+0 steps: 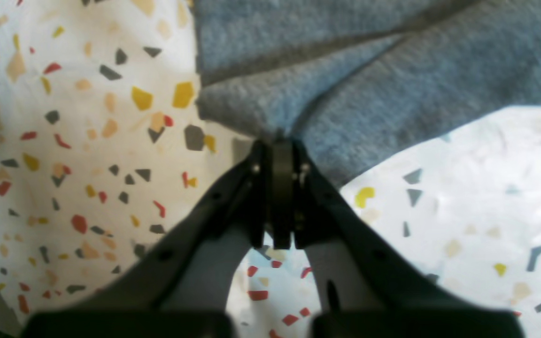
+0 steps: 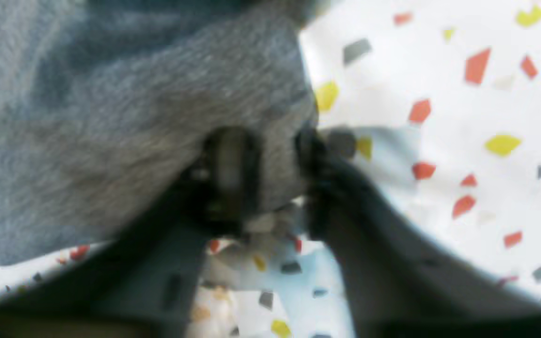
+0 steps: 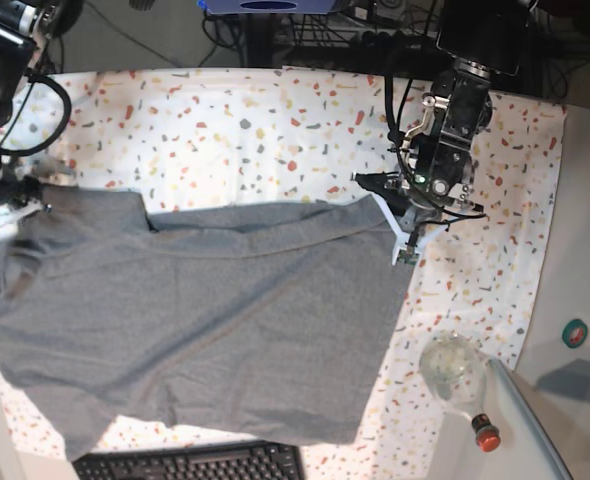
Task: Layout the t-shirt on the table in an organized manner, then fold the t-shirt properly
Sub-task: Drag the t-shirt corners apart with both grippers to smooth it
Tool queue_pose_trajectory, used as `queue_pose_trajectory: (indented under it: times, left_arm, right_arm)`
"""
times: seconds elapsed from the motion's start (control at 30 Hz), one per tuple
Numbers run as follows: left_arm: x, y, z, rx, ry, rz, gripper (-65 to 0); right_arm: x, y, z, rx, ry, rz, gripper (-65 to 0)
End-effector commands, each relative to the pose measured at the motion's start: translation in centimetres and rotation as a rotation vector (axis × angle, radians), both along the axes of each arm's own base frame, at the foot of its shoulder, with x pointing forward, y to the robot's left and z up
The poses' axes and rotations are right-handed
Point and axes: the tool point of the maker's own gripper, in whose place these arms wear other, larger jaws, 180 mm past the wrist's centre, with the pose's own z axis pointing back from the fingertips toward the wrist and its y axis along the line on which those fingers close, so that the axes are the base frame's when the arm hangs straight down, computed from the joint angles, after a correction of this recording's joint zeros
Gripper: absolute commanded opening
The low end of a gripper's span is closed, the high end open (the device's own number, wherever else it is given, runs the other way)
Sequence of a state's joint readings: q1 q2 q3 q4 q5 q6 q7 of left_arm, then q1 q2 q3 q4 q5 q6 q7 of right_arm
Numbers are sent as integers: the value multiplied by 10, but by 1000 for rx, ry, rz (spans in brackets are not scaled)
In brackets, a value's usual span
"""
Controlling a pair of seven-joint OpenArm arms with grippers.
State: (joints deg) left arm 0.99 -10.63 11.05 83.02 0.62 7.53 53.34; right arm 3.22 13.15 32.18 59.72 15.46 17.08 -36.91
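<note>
On the table [image 3: 275, 120], t-shirt [image 3: 205, 320] corners inside both end effectors

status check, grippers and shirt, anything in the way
Left gripper shut on t-shirt edge. Right gripper closing around a fold, grip unclear. T-shirt spread on table, partly rumpled. Keyboard under its near hem.

right hand [image 2: 270, 169] blurred, keyboard [image 3: 190, 466] cropped

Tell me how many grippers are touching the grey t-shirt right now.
2. The left gripper is shut on the t-shirt at its corner on the base view's right; the right gripper has cloth between its fingers at the opposite edge.
</note>
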Motion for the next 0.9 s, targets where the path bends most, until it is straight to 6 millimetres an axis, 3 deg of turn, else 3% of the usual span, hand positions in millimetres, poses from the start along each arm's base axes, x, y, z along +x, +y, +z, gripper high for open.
queue_pose_trajectory:
  times: [0.0,0.17,0.27,0.4,0.47,0.63,0.77,0.87]
  left_arm:
    - [10,2,10,7,-40,-2,-650]
    - [3,7,13,17,-45,-7,-650]
    - [-8,1,20,6,-62,-22,-650]
    - [-29,-10,32,-20,-83,-46,-650]
    - [-45,-15,34,-33,-75,-53,-650]
    - [-82,14,21,-13,-11,37,-650]
    - [-85,29,22,5,-13,74,-650]
    - [-83,30,23,7,-17,72,-650]
  right_arm:
    - [4,-10,14,-32,-33,2,-650]
    - [-33,-16,49,-105,-81,-42,-650]
    - [-59,-2,65,-134,-52,-16,-650]
    - [-85,14,67,-130,-8,-6,-650]
    - [-103,10,71,-148,4,-40,-650]
    - [-142,16,64,-131,52,-99,-650]
    - [-152,17,60,-128,76,-100,-650]
    - [-152,17,61,-129,74,-102,-650]
